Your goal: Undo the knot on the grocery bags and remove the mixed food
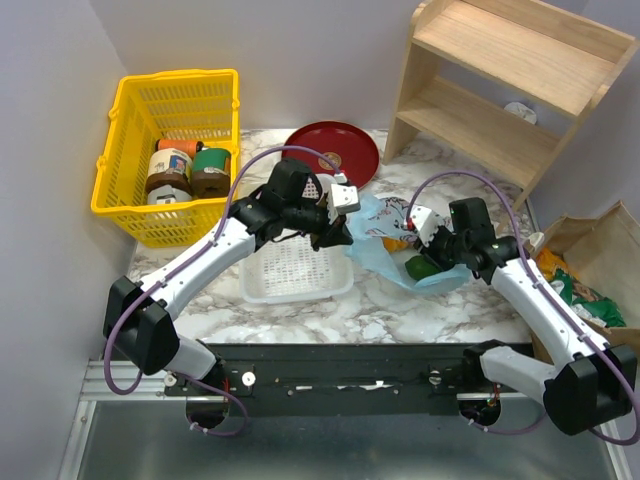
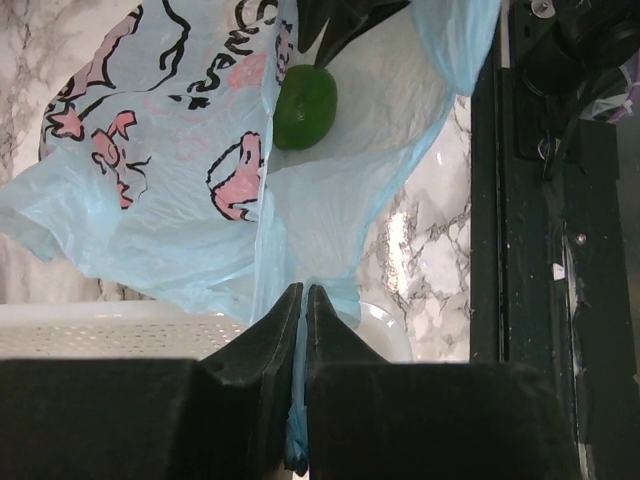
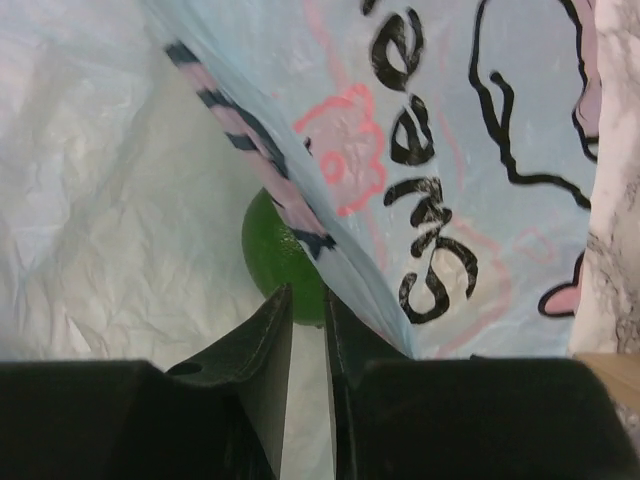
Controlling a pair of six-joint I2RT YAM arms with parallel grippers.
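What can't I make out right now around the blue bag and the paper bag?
- Light-blue bag contents: in every view, film folds hide all but the lime and an orange item.
- Brown paper bag: top view, cut off by the right edge.
- Right gripper: right wrist view, film lies against one finger; whether it is pinched is unclear.

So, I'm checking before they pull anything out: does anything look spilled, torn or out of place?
Nothing looks spilled or torn. The light-blue bag lies crumpled and open on the table, a lime showing inside, with a fold of its film caught in the left claw.
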